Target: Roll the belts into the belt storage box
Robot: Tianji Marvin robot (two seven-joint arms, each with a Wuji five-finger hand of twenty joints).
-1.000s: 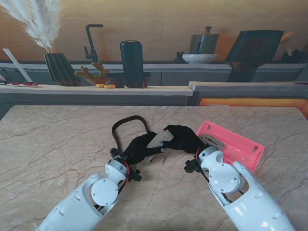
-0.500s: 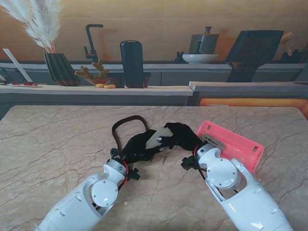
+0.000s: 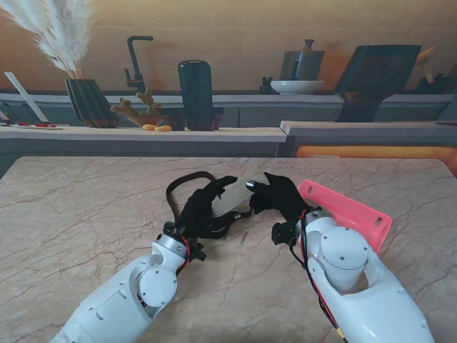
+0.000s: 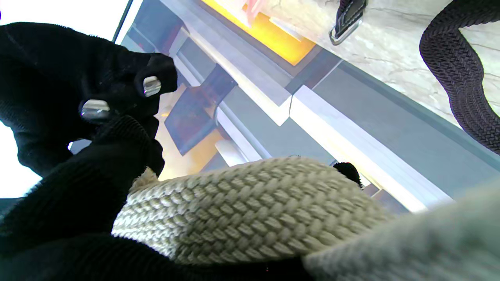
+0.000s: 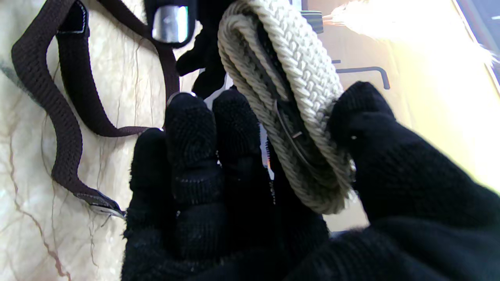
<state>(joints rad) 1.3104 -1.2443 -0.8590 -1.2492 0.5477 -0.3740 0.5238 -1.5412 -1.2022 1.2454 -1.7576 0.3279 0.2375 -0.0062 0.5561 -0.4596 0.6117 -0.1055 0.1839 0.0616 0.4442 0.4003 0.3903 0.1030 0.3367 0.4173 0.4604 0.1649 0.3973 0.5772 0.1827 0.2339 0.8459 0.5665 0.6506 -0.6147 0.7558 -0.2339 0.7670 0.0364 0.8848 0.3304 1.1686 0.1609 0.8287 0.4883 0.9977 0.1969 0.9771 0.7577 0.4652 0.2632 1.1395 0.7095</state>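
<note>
Both gloved hands hold the rolled beige belt off the table. The right hand pinches the coil between thumb and fingers; the left hand cups its other side. The brown belt lies beyond the left fingers, the pink box beside the right hand.

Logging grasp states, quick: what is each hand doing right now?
Left hand: part open, cupping the beige belt.
Right hand: shut on the same beige belt.
</note>
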